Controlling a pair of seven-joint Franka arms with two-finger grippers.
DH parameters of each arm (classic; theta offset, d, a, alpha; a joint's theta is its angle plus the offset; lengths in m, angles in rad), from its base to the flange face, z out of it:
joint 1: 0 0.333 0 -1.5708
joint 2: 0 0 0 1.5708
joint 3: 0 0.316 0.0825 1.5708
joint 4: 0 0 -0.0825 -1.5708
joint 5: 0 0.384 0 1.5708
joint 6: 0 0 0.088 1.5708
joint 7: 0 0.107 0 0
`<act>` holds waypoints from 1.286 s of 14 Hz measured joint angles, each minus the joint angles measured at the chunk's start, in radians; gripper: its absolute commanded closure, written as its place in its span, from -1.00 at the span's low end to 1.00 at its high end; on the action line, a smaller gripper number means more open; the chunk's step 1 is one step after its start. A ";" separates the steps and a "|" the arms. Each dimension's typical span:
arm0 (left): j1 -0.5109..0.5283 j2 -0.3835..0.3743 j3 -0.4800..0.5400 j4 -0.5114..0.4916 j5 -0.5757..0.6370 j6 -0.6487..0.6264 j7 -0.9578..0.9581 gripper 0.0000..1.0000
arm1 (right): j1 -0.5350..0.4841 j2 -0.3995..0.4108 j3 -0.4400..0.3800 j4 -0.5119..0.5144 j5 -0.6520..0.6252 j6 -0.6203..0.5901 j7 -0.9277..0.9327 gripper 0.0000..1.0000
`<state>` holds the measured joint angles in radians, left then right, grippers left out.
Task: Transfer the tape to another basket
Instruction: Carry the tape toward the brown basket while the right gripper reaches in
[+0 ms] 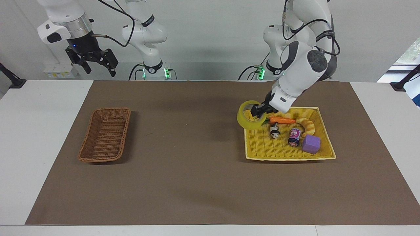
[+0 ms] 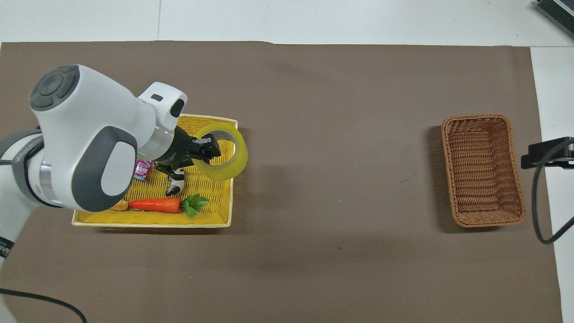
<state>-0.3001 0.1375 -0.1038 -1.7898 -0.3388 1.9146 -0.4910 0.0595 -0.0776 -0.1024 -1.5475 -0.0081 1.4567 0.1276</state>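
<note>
My left gripper [image 1: 257, 111] [image 2: 207, 150] is shut on the wall of the tape [image 1: 246, 118] [image 2: 231, 158], a translucent yellow roll with a whitish core. It holds the roll in the air over the edge of the yellow tray basket [image 1: 323, 128] [image 2: 215, 215] that faces the middle of the table. The dark brown wicker basket [image 1: 104, 134] [image 2: 482, 169] lies empty at the right arm's end of the table. My right gripper [image 1: 96, 64] waits raised above that end's table edge, with its fingers open.
In the yellow tray lie a carrot [image 1: 281, 120] [image 2: 157, 205], a croissant [image 1: 307, 126], a panda figure [image 1: 274, 130] [image 2: 176, 184], a small can [image 1: 294, 136] [image 2: 142, 169] and a purple cube [image 1: 311, 144]. A brown mat [image 1: 197, 164] covers the table.
</note>
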 measured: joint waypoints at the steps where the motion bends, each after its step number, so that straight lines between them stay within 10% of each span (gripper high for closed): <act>1: -0.030 -0.001 -0.002 0.000 -0.014 0.023 -0.008 1.00 | 0.000 0.000 0.000 0.000 0.000 0.000 0.000 -1.00; 13: -0.222 -0.006 -0.139 0.001 -0.121 0.389 -0.072 1.00 | 0.005 -0.005 0.031 0.000 0.005 -0.016 -0.007 -1.00; 18: -0.232 -0.005 -0.143 -0.021 -0.160 0.508 -0.070 1.00 | 0.028 -0.030 0.078 -0.042 0.197 -0.032 -0.007 -1.00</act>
<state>-0.5325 0.1320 -0.2466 -1.8105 -0.4985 2.4227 -0.5611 0.0872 -0.1076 -0.0243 -1.5891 0.1894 1.4251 0.1211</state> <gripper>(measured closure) 0.828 0.000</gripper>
